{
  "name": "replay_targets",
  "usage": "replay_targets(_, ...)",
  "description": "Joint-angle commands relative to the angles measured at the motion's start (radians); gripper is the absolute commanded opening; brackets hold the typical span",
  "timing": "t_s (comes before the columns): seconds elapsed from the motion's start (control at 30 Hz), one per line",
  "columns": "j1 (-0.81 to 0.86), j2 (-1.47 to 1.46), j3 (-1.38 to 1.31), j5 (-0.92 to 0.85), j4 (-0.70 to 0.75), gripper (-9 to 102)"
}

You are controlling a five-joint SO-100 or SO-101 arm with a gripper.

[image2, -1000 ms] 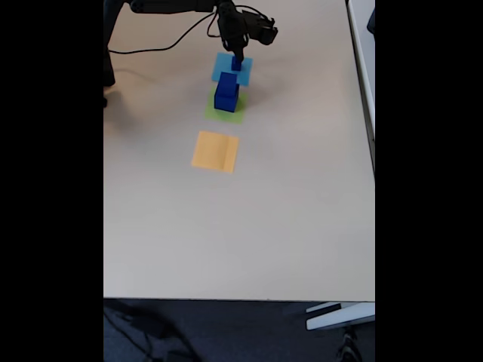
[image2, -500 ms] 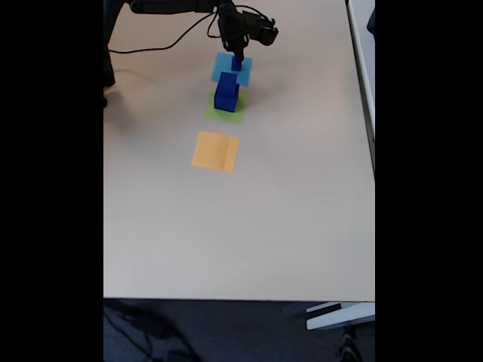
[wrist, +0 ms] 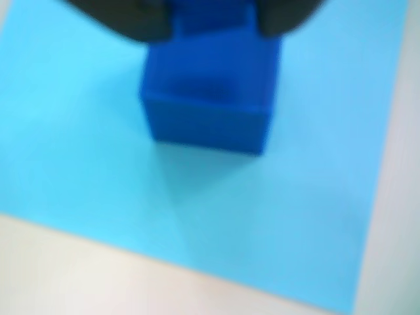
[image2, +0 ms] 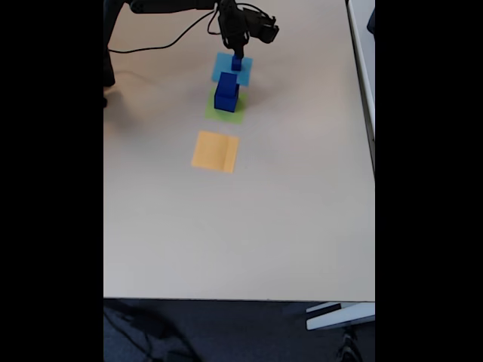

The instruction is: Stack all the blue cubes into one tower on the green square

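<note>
In the wrist view the gripper [wrist: 213,23] pinches a small blue cube [wrist: 209,92] between its jaws above the light-blue patch [wrist: 85,144], while in the overhead view a blue tower [image2: 226,93] stands on the green square [image2: 224,113].

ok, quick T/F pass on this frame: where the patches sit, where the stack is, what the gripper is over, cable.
1. The blue stack stands on the green square. True.
2. The orange patch carries a cube. False: it is bare.
3. The gripper hangs over the light-blue patch. True.
4. In the wrist view the small cube sits on bare table. False: light-blue patch lies behind it.
5. A black cable lies on the table. True.
</note>
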Motion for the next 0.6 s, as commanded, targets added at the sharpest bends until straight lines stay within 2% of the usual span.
replay_targets(0.0,-0.005,0.103,-0.063,0.011,0.028,0)
replay_targets(0.27,0.026,0.221,-0.067,-0.012,0.101,1)
replay_targets(0.57,0.110,0.330,-0.080,-0.115,0.184,0)
